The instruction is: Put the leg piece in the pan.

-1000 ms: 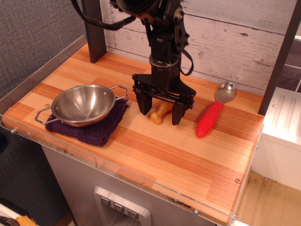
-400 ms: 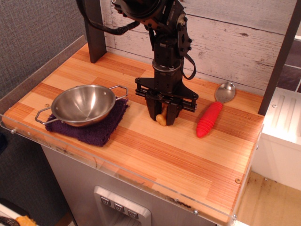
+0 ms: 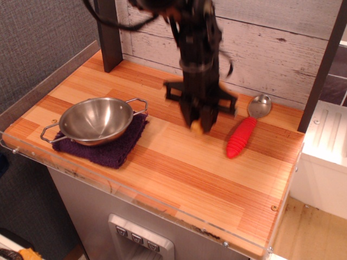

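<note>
Arm: dark, comes down from the top edge, motion-blurred; gripper hangs over the middle-back part of the surface
Jaws: clenched close together on the leg piece; only a small golden-tan tip shows at the lower end between them, the rest hidden by the dark fingers
Leg piece: in the grip, appears lifted just clear of the wood, though the blur makes the gap hard to judge; well apart from the pan, to its right
Pan: shiny round steel pan at the left-front of the surface, upright, hollow facing up, nothing seen inside it; one wire loop handle points toward the front-left edge, the other toward the back-right
Cloth: dark purple cloth lies flat under the pan, its corners showing past the rim on the near and right sides
Spoon: red ribbed handle lying on the wood just right of the gripper, apart from it; metal bowl at the far end, near the back wall
Surface: striped light and reddish wood planks, clear plastic lip along the front edge
Backdrop: whitewashed plank wall behind; dark upright post at back left; second dark post at right
</note>
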Robot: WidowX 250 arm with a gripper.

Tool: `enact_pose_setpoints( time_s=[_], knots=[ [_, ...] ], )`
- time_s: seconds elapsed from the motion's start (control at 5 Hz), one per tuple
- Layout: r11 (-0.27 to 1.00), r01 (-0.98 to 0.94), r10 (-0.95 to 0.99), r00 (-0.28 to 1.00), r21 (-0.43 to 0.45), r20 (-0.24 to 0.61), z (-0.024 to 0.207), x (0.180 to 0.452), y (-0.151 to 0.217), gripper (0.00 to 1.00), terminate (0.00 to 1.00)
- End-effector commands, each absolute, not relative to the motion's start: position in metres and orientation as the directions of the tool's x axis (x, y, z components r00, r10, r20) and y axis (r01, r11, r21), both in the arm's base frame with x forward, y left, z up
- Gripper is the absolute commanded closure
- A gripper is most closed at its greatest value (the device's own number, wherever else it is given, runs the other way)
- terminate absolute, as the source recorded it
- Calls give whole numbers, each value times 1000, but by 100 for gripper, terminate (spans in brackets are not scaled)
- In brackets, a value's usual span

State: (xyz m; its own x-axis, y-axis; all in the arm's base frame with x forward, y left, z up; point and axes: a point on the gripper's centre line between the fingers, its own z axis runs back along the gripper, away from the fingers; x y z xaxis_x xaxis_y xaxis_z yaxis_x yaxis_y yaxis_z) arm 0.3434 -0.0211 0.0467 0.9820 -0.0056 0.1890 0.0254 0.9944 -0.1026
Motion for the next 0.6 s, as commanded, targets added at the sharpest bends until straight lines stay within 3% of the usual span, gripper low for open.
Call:
enact_pose_setpoints(
  time_s=[0.0, 0.2, 0.4],
  knots=[
    [992, -47, 88, 916, -113, 390, 141, 295, 18, 100, 0],
    [986, -156, 167, 926, -62, 338, 138, 250, 45, 100, 0],
    [968, -245, 251, 936, -55, 246, 118, 215, 60, 100, 0]
  ],
)
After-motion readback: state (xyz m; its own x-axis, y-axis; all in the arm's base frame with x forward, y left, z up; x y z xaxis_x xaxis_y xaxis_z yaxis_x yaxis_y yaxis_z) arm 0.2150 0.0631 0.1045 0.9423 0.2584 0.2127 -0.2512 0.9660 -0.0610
